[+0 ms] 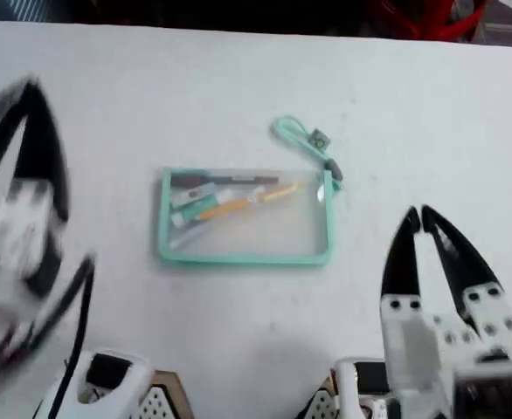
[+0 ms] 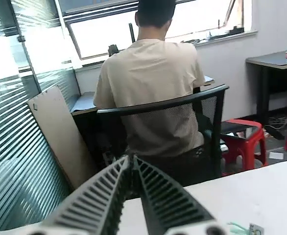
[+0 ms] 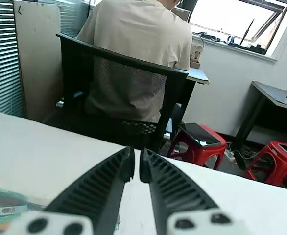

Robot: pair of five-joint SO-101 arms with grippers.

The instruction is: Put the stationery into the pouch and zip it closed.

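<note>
**Pouch** [image 1: 256,237]: clear, teal-edged. It lies flat on the white worktop [image 1: 431,105], left of the right gripper [image 1: 416,212] and level with its tips, not touching it. Whether the zip is closed cannot be told.

**Stationery** [image 1: 230,196]: pens and a yellow stick, all inside the pouch. They are bunched in the left and far part of the pouch.

**Strap** [image 1: 298,135]: teal loop with a small tag, at the pouch's far corner, ahead and to the left of the right gripper.

**Right gripper**: black fingers pressed together at the tips, holding nothing, beside the pouch.

**Left gripper** [image 2: 132,160]: fingers pressed together, nothing between them. It is raised off the worktop, with the pouch off to its right.
</note>
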